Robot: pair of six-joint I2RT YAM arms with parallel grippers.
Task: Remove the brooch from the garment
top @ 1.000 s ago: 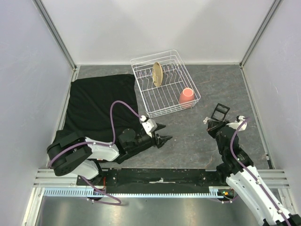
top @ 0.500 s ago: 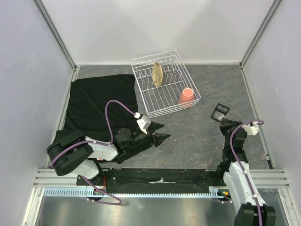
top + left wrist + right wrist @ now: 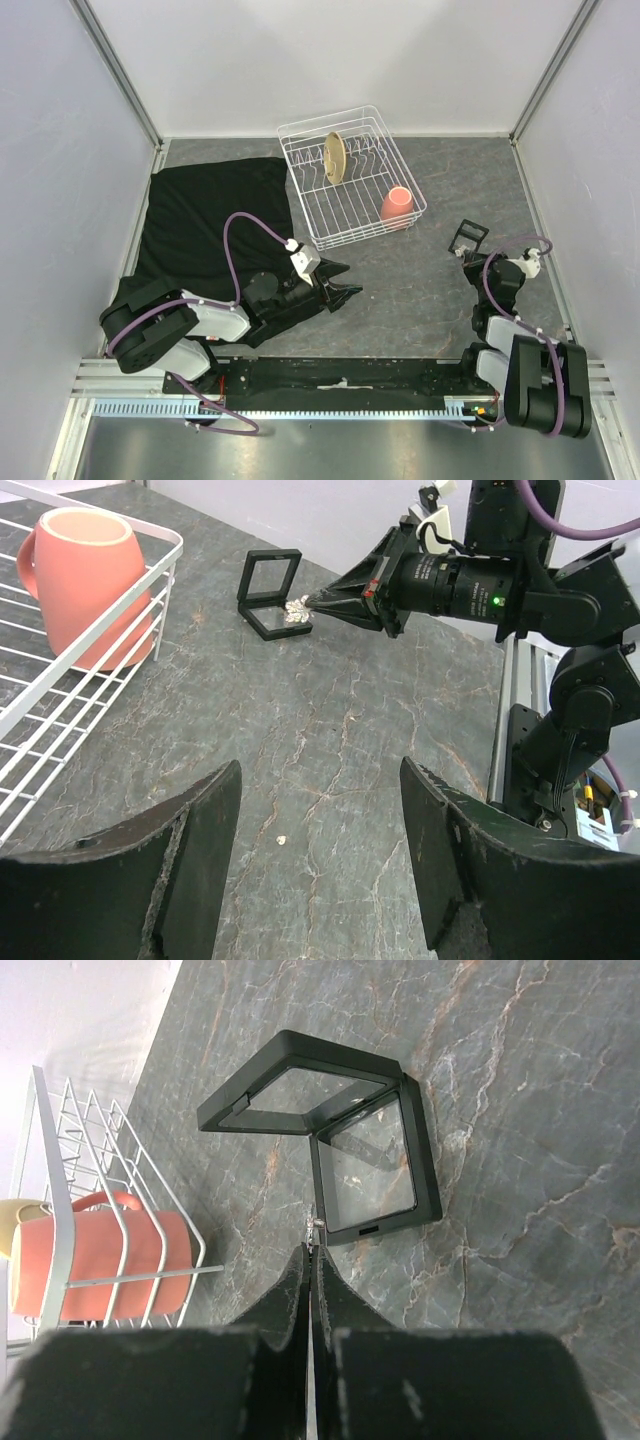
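A black shirt (image 3: 215, 225) lies rumpled over the left side of the table (image 3: 420, 300). Beside it, a white wire rack (image 3: 345, 212) holds an upright tan plate (image 3: 334, 157) and a pink cup (image 3: 398, 204). The left gripper (image 3: 352, 281) hangs low off the shirt's near corner, jaws apart. The right gripper (image 3: 468, 256) points at a small black frame (image 3: 468, 237) just beside it.

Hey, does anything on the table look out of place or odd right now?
A tiny whitish speck lies loose on the table just ahead of the open left end effector. Its colour matches the brooch pinched in the right end effector, but I cannot tell what it is. Nothing else stands out.
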